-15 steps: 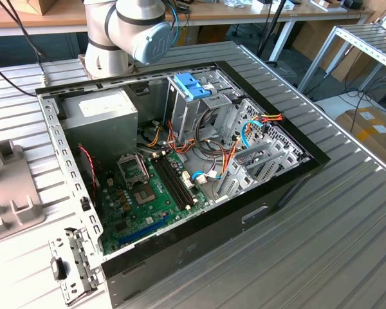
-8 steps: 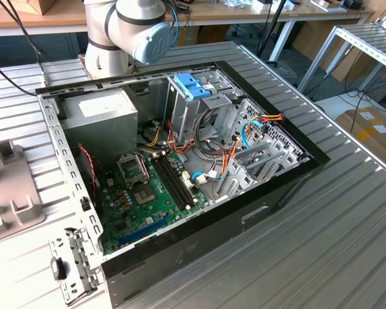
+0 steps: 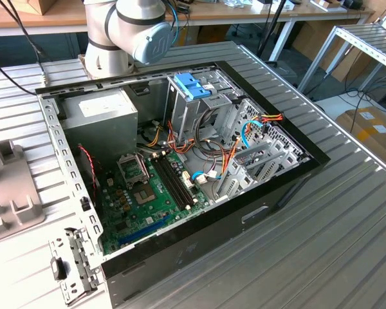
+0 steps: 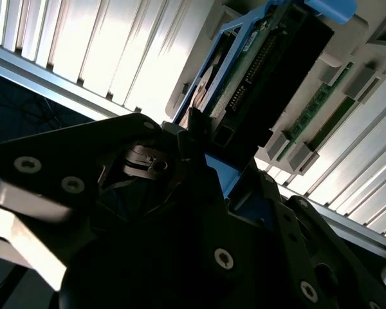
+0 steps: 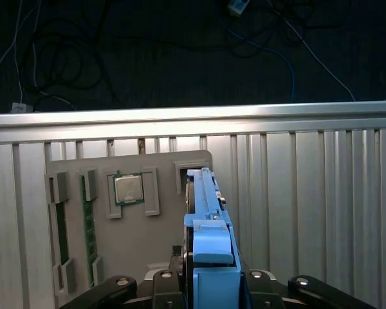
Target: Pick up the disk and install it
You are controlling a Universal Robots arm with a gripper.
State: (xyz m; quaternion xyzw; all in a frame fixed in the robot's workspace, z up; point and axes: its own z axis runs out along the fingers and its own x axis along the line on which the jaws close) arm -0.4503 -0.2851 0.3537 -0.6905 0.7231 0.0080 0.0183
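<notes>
My tool (image 5: 213, 283) is clamped on the disk's (image 5: 202, 193) blue end. It's on edge at the grey tray (image 5: 161, 161).

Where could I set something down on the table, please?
The ribbed table on the exterior view's right of the computer case is bare. Inside the case, cables and the motherboard crowd every gap. In the first wrist view, the disk stands between the grey tray and bare table.

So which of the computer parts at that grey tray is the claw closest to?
The disk in its bright blue carrier, standing on edge right at the gripper; the square chip lies flat and the green memory sticks stand on edge, farther off.
</notes>
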